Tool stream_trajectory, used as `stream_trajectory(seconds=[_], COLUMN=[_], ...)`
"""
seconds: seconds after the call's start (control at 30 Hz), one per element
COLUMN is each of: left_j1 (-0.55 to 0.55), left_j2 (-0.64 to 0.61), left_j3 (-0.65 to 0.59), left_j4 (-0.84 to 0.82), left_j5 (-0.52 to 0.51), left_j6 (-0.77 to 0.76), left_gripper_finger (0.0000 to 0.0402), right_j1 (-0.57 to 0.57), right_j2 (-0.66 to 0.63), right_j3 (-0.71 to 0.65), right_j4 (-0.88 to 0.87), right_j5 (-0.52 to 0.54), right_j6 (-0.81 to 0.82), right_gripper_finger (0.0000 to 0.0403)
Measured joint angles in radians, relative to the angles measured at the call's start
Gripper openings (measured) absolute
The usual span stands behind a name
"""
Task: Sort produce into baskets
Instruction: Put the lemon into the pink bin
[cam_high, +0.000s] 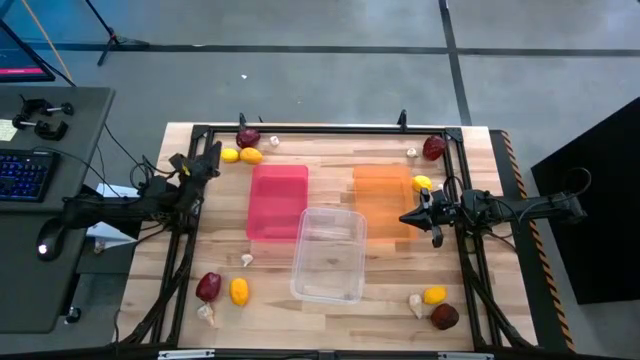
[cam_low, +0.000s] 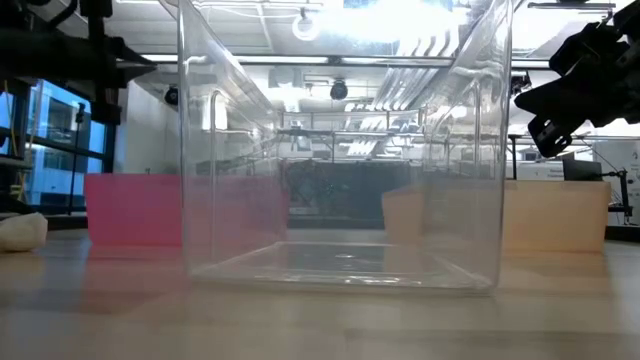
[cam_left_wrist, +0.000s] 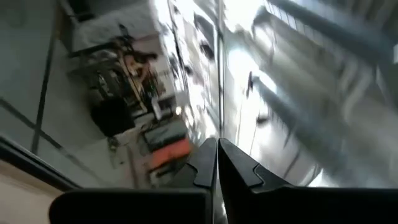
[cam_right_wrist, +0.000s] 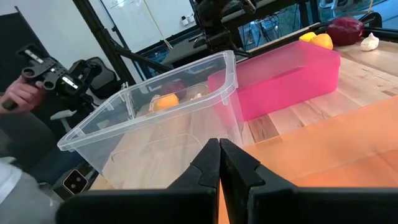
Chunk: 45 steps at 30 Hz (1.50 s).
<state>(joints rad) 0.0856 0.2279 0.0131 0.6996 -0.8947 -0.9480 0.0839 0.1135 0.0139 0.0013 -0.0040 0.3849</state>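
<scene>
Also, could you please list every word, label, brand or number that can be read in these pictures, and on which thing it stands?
None can be read.
The pink bin, orange bin and clear bin show no label.
The keyboard beside the table has keys too small to read.
The yellow note near it is too small to read.
</scene>
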Motion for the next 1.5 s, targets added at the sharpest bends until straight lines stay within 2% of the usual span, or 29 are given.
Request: stream_trajectory(seconds=[0.07, 0.13, 0.2, 0.27, 0.33, 0.4, 0.5, 0.6, 0.67, 0.77, 0.83, 0.9, 1.1, 1.2, 1.4, 1.5], left_j1=[0.002, 0.02, 0.048, 0.084, 0.127, 0.185, 0.309, 0.452, 0.548, 0.661, 0.705, 0.726, 0.76, 0.76, 0.759, 0.759], left_j2=[0.001, 0.017, 0.052, 0.105, 0.165, 0.235, 0.379, 0.524, 0.609, 0.708, 0.772, 0.837, 1.022, 1.076, 1.139, 1.166], left_j3=[0.002, 0.025, 0.077, 0.179, 0.32, 0.486, 0.73, 0.89, 0.946, 0.959, 0.942, 0.92, 0.897, 0.897, 0.898, 0.898], left_j4=[0.004, 0.002, -0.014, -0.105, -0.35, -0.703, -1.205, -1.532, -1.65, -1.728, -1.74, -1.74, -1.729, -1.714, -1.686, -1.682], left_j5=[-0.051, -0.03, 0.081, 0.2, 0.28, 0.344, 0.387, 0.408, 0.454, 0.58, 0.676, 0.719, 0.7, 0.709, 0.716, 0.675], left_j6=[-0.035, -0.026, 0.04, 0.107, 0.148, 0.194, 0.254, 0.352, 0.396, 0.482, 0.551, 0.61, 0.731, 0.8, 0.894, 0.944], left_gripper_finger=[0.0003, 0.0003, 0.0003, 0.0003, 0.0003, 0.0003, 0.0003, 0.0003, 0.0003, 0.0003, 0.0003, 0.0003, 0.0006, 0.0023, 0.0099, 0.0146], right_j1=[0.0, 0.0, 0.0, 0.0, 0.0, 0.0, 0.0, 0.0, 0.0, 0.0, 0.0, 0.0, 0.0, 0.0, 0.0, 0.0], right_j2=[0.0, 0.0, 0.0, 0.0, 0.0, 0.0, 0.0, 0.0, 0.0, 0.0, 0.0, 0.0, 0.0, 0.0, 0.0, 0.0], right_j3=[0.0, 0.0, 0.0, 0.0, 0.0, 0.0, 0.0, 0.0, 0.0, 0.0, 0.0, 0.0, 0.0, 0.0, 0.0, 0.0], right_j4=[0.0, 0.0, 0.0, 0.0, 0.0, 0.0, 0.0, 0.0, 0.0, 0.0, 0.0, 0.0, 0.0, 0.0, 0.0, 0.0], right_j5=[0.0, 0.0, 0.0, 0.0, -0.001, -0.001, -0.001, -0.001, -0.001, -0.001, -0.001, -0.002, -0.004, -0.005, -0.005, -0.005], right_j6=[0.0, 0.0, 0.0, 0.0, 0.0, 0.0, 0.0, 0.0, 0.0, 0.0, 0.0, 0.0, 0.0, 0.0, 0.0, 0.0], right_gripper_finger=[0.0, 0.0, 0.0, 0.0, 0.0, 0.0, 0.0, 0.0, 0.0, 0.0, 0.0, 0.0, 0.0, 0.0, 0.0, 0.0])
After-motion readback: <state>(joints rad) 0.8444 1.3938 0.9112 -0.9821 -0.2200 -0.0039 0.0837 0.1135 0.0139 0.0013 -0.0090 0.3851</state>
